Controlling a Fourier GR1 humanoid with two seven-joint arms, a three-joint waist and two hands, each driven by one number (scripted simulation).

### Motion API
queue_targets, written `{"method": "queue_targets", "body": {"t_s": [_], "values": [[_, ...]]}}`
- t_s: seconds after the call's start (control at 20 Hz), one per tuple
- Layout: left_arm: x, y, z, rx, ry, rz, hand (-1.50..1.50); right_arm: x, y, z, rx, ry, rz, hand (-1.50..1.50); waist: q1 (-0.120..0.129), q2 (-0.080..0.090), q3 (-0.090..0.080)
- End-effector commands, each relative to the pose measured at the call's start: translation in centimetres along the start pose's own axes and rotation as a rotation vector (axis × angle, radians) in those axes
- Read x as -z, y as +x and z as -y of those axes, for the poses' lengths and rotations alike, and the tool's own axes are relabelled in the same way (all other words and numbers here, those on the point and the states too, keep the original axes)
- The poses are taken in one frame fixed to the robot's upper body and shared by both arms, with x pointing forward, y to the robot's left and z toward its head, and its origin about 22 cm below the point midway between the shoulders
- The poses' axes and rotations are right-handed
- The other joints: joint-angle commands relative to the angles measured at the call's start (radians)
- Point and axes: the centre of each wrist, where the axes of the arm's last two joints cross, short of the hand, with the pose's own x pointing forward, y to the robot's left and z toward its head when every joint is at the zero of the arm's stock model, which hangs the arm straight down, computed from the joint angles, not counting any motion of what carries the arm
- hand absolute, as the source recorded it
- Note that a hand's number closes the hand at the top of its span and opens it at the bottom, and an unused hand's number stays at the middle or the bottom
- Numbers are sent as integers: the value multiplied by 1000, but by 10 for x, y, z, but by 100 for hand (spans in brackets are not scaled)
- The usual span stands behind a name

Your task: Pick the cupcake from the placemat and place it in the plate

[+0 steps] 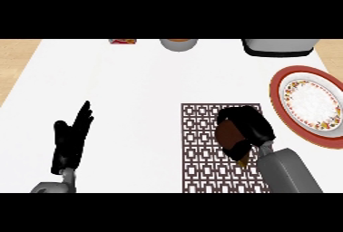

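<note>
Right hand (249, 121): fingers curled round the cupcake (230, 137), above the placemat (201, 154).
Risk: the cupcake looks only partly enclosed and may slip out during travel to the plate (275, 93), just right of this hand.
Left hand (70, 140): open, resting far left.
Surface: white counter (127, 81), wood at its corners.

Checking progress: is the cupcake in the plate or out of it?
Out. The cupcake is over the placemat, left of the plate; the right hand has its fingers curled round it. Whether it is lifted, cannot tell.
</note>
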Motion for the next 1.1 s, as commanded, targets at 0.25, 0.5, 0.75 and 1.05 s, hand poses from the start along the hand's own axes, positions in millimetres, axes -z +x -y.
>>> {"method": "queue_targets", "body": {"t_s": [0.25,0.5,0.75,1.05], "values": [[5,11,-3,3,-11,6,0,3,-52,61,-3,-324,-307,150,3,3,1],[8,-2,5,-15,2,-12,0,-15,-45,98,35,-572,-284,150,-19,-1,0],[5,-13,0,1,9,9,0,-32,-60,127,20,-747,-419,150,-5,2,0],[-4,3,8,1,-10,3,0,-40,-84,144,70,-745,-544,150,4,2,1]]}}
